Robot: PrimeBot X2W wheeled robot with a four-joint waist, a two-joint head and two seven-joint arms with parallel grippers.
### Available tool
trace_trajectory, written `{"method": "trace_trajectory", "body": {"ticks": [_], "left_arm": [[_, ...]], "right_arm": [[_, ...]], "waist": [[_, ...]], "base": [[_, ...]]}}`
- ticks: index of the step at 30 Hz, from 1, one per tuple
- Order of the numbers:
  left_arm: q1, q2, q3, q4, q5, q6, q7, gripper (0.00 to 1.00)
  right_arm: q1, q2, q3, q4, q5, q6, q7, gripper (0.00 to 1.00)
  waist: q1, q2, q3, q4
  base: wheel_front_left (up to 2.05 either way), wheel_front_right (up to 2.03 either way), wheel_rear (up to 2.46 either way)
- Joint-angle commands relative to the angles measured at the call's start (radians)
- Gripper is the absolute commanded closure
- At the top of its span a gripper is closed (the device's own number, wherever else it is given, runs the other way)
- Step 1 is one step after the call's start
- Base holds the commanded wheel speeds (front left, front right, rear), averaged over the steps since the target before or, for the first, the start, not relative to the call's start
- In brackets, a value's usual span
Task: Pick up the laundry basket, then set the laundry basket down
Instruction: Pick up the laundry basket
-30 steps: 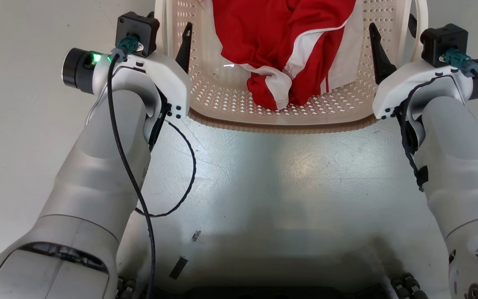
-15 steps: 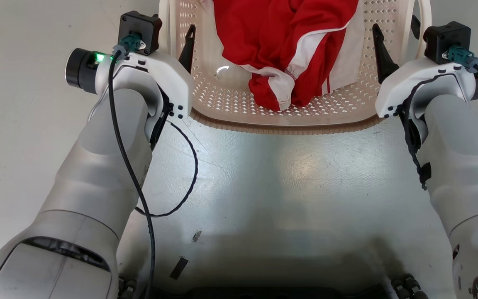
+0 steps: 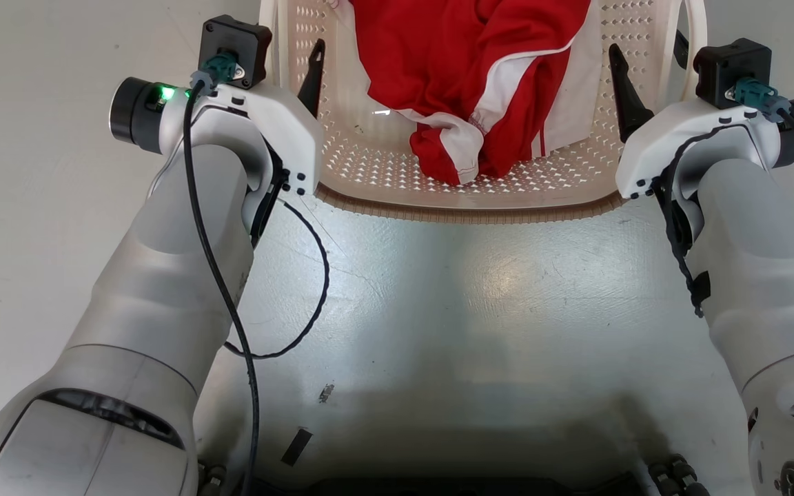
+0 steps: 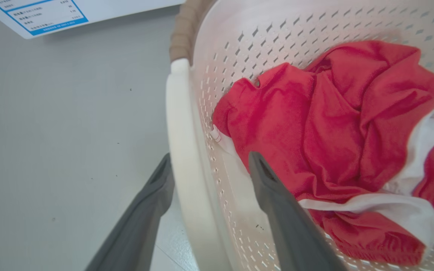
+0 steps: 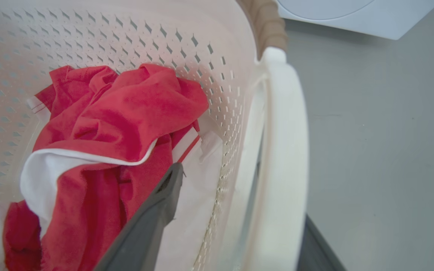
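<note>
The laundry basket (image 3: 466,204) is cream, perforated and brown-rimmed, and stands on the floor ahead of me. A crumpled red and white garment (image 3: 466,69) lies inside it. My left gripper (image 3: 288,60) stands open astride the basket's left white handle (image 4: 181,150). One finger (image 4: 277,210) is inside the wall and the other (image 4: 141,222) is outside. My right gripper (image 3: 645,47) is open astride the right handle (image 5: 285,150). Its inner finger (image 5: 153,222) is beside the garment (image 5: 126,109), and its outer finger is low outside the handle.
A white washing machine (image 5: 352,15) stands just beyond the basket, and its blue-edged label (image 4: 40,15) shows past the left handle. Grey floor (image 3: 38,207) lies on both sides. My own base (image 3: 466,482) and a loose black cable (image 3: 314,296) are below the basket.
Both grippers stay astride the handles. The basket and garment lie as before, apart from a slight wobble of the picture.
</note>
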Motion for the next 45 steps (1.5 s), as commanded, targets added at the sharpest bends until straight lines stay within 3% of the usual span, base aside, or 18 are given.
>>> {"method": "trace_trajectory", "body": {"ticks": [1, 2, 3, 16, 28, 36, 45], "left_arm": [[0.000, 0.026, 0.006, -0.006, -0.010, 0.004, -0.005, 0.40], [-0.001, 0.026, 0.002, -0.008, -0.010, 0.001, -0.005, 0.97], [-0.002, 0.026, -0.002, -0.008, -0.010, 0.000, -0.005, 1.00], [0.028, 0.026, -0.031, 0.004, -0.057, -0.005, -0.005, 1.00], [0.153, 0.026, -0.105, 0.016, -0.165, 0.006, 0.006, 1.00], [0.269, 0.026, -0.154, 0.034, -0.231, 0.018, 0.020, 1.00], [0.419, 0.026, -0.180, 0.071, -0.291, 0.023, 0.036, 1.00]], "right_arm": [[0.038, 0.028, 0.020, 0.001, 0.008, 0.002, -0.006, 0.00], [0.038, 0.028, 0.024, -0.002, 0.013, 0.002, -0.006, 0.71], [0.039, 0.028, 0.027, -0.005, 0.018, 0.002, -0.006, 1.00], [0.066, 0.028, 0.055, 0.007, 0.012, 0.002, -0.006, 1.00], [0.137, 0.028, 0.130, 0.074, 0.016, 0.002, -0.006, 1.00], [0.245, 0.028, 0.273, 0.105, 0.149, 0.002, 0.019, 1.00], [0.401, 0.028, 0.518, 0.021, 0.368, 0.002, 0.134, 1.00]], "waist": [[0.0000, 0.0000, 0.001, -0.001], [0.0000, 0.0000, 0.001, 0.000], [0.0000, 0.0000, 0.002, 0.000], [0.0000, 0.0000, -0.037, 0.001], [0.0000, 0.0000, -0.199, -0.007], [0.0000, 0.0000, -0.361, -0.022], [0.0000, 0.0000, -0.578, -0.074]], "base": [[0.00, 0.00, 0.00], [0.00, 0.00, 0.00], [0.00, 0.00, 0.00], [0.00, 0.00, 0.00], [0.00, 0.00, 0.00], [0.00, 0.00, 0.00], [0.00, 0.00, 0.00]]}}
